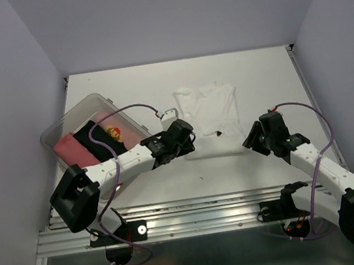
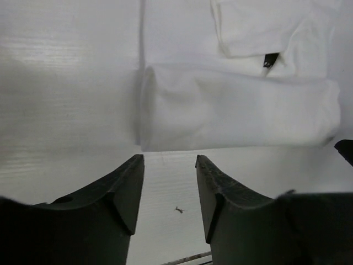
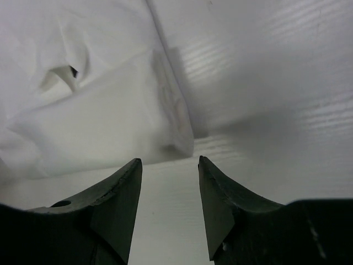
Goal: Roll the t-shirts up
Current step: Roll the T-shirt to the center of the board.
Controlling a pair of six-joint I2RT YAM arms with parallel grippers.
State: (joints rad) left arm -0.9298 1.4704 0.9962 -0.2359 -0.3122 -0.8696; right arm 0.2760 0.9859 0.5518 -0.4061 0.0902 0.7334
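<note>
A white t-shirt lies flat mid-table, its near edge turned over into a thick roll. A small dark neck label shows just beyond the roll. My left gripper stands at the roll's left end, open with only bare table between its fingers, a short way back from the cloth. At the roll's right end my right gripper is also open and empty, just short of the shirt's corner. More t-shirts, salmon-pink, black and one with red-yellow print, sit in the tub.
A clear plastic tub stands at the left, beside the left arm. Grey walls close in the table on three sides. A metal rail runs along the near edge by the arm bases.
</note>
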